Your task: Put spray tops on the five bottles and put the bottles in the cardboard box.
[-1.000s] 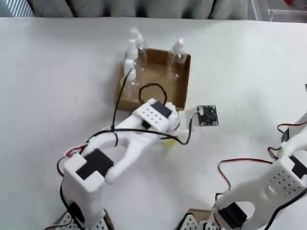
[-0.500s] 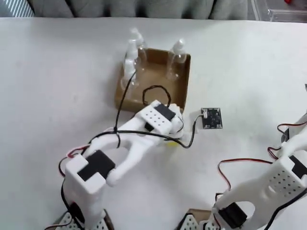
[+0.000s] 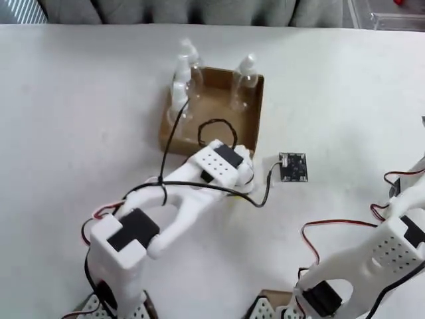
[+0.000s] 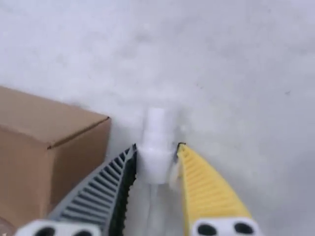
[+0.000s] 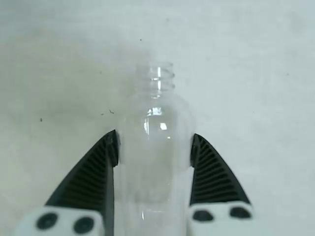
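At the near right corner of the box (image 3: 257,113), the left arm (image 3: 199,179) hangs low over the table (image 3: 80,100). Left gripper (image 4: 156,150): grey and yellow fingers nearly closed, pinching a white spray top (image 4: 156,125) by its sides. The top sits just beside the box wall (image 4: 44,132), apart from it, nozzle end pointing away from the wrist. Whether it touches the table cannot be told.

Right gripper (image 5: 154,135): black fingers spread about halfway, clasping a clear bottle (image 5: 153,113) at the shoulder, one finger on each side. The bottle neck (image 5: 161,76) is bare, its thread open. White table lies behind it.

In the box: capped bottles stand upright, one at the far right corner (image 3: 244,83), three close together along the left side (image 3: 180,86) (image 3: 189,56). The rest of the box floor is bare brown card.

A small dark board (image 3: 293,166) is held above the table just right of the box, joined by a black cable (image 3: 265,186) to the left arm. The right arm (image 3: 372,266) stands at the near right edge of the high view, well apart from the box.
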`<control>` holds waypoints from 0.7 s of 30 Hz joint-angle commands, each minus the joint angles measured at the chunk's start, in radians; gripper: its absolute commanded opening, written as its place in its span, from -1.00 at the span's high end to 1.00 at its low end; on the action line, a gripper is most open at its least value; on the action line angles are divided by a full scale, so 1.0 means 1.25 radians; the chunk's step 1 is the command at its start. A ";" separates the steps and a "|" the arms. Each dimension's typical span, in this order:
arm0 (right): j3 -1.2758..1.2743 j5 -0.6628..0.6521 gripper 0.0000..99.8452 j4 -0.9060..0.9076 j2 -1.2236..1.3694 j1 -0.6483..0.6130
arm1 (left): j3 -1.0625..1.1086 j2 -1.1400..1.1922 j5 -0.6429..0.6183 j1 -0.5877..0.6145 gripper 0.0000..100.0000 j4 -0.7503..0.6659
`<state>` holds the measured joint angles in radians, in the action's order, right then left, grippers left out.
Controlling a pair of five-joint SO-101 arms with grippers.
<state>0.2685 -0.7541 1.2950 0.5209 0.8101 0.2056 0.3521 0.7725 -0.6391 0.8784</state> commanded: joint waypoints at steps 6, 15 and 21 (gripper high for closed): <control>0.036 -0.009 0.97 0.061 -0.073 -0.019 | -0.016 -0.018 -0.091 -0.035 0.96 0.199; 0.029 -0.002 0.97 0.212 -0.233 -0.045 | 0.087 -0.284 -0.155 -0.037 0.96 0.221; 0.028 0.001 0.97 0.300 -0.296 -0.057 | 0.237 -0.546 -0.158 -0.014 0.96 0.216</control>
<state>0.2685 -0.7557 1.6203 0.2401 0.7656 0.4266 -0.0836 0.5884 -0.6697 1.1485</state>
